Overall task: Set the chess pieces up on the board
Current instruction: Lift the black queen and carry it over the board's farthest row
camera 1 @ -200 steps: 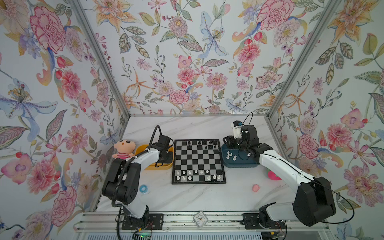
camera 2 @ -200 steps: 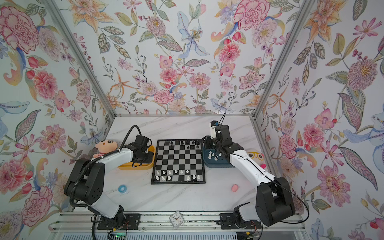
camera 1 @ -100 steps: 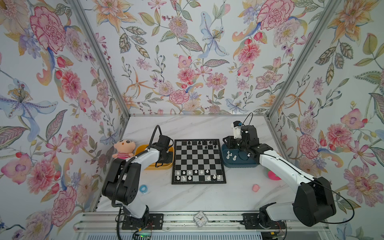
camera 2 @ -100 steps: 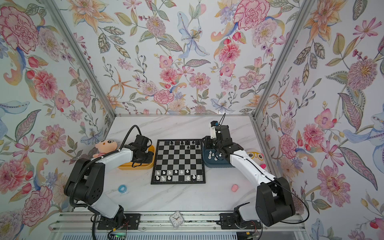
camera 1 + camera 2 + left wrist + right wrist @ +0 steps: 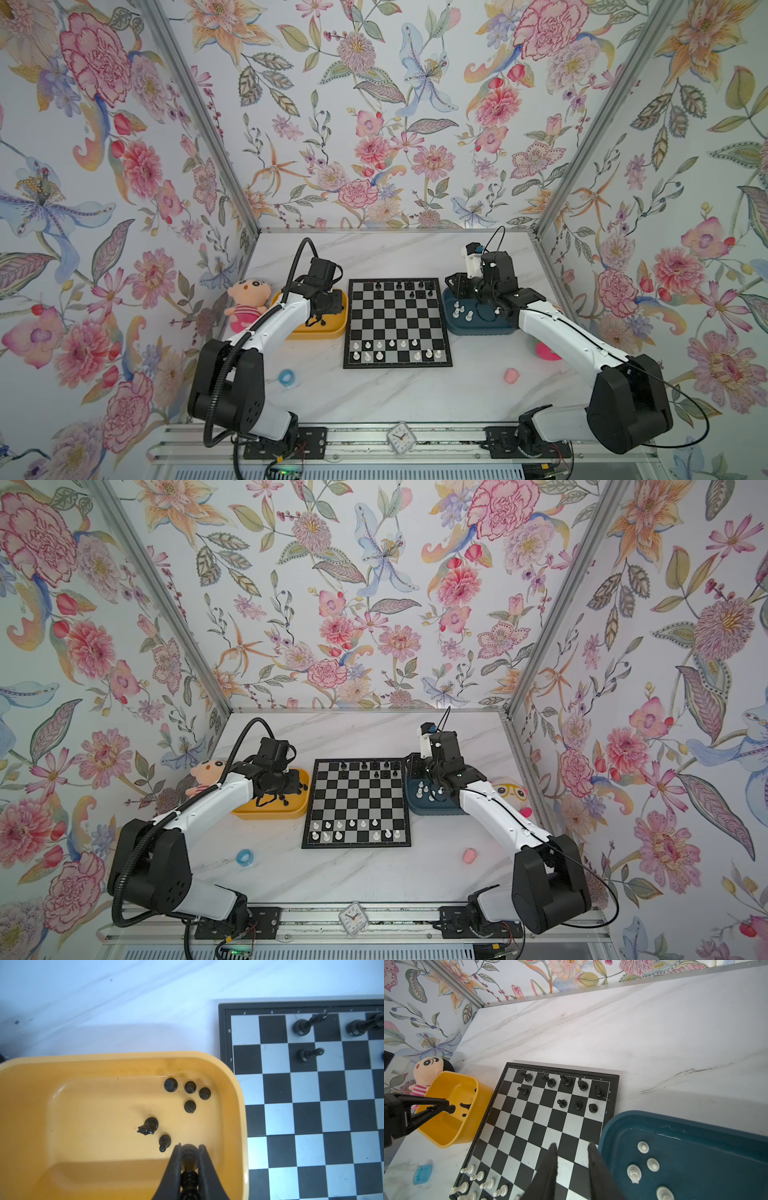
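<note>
Black plastic is being pinched by the left pincer: its jaws are being pressed almost together on a small black chess piece above the yellow tray. Six loose black pieces are being kept in that tray close by, one of them a knight.

In both top views the yellow tray is being shown at 9 o'clock of the board, just beside its frame. The board itself is being carried near the middle of the marble table.

A group of black men is being stood along the board's 12 o'clock edge, and a group of white men along its 6 o'clock edge.

The right pincer is being held with its jaws a little apart and nothing between them, at the board's 3 o'clock edge, just beside the dark blue tray. Several spare white pieces are being kept in that tray.
</note>
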Motion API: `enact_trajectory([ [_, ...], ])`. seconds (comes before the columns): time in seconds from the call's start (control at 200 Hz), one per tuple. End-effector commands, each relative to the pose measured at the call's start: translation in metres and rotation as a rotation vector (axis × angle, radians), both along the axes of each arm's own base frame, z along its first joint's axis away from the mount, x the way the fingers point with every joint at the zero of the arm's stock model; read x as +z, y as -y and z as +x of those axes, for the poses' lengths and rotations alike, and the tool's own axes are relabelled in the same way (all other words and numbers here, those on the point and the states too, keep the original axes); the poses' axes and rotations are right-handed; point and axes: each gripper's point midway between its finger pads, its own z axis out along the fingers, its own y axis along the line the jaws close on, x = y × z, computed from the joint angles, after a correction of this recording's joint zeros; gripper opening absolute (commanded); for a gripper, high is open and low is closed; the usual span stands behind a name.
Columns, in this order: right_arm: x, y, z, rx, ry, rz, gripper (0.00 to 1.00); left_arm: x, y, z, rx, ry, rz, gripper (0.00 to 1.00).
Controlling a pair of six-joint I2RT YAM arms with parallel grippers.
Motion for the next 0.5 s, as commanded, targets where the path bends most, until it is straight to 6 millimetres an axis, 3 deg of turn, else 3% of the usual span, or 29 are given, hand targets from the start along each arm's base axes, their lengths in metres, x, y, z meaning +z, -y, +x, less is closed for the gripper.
enact_trajectory([
  [0.0, 0.004, -0.001, -0.004, 0.001, 0.011, 0.012, 0.27, 0.022, -0.005, -0.002, -0.002, 0.020, 0.039, 0.11],
  [0.185, 0.002, -0.002, -0.004, 0.003, 0.008, 0.013, 0.27, 0.051, 0.007, 0.009, -0.037, 0.068, 0.029, 0.11],
  [0.41, 0.001, 0.000, -0.004, 0.002, 0.007, 0.011, 0.27, 0.078, 0.048, 0.034, -0.149, 0.114, 0.008, 0.11],
  [0.43, 0.000, 0.000, -0.004, 0.002, 0.004, 0.012, 0.27, 0.069, 0.052, 0.039, -0.158, 0.092, 0.013, 0.11],
  [0.495, 0.002, 0.000, -0.004, 0.001, 0.008, 0.012, 0.27, 0.070, 0.065, 0.048, -0.187, 0.092, 0.009, 0.11],
])
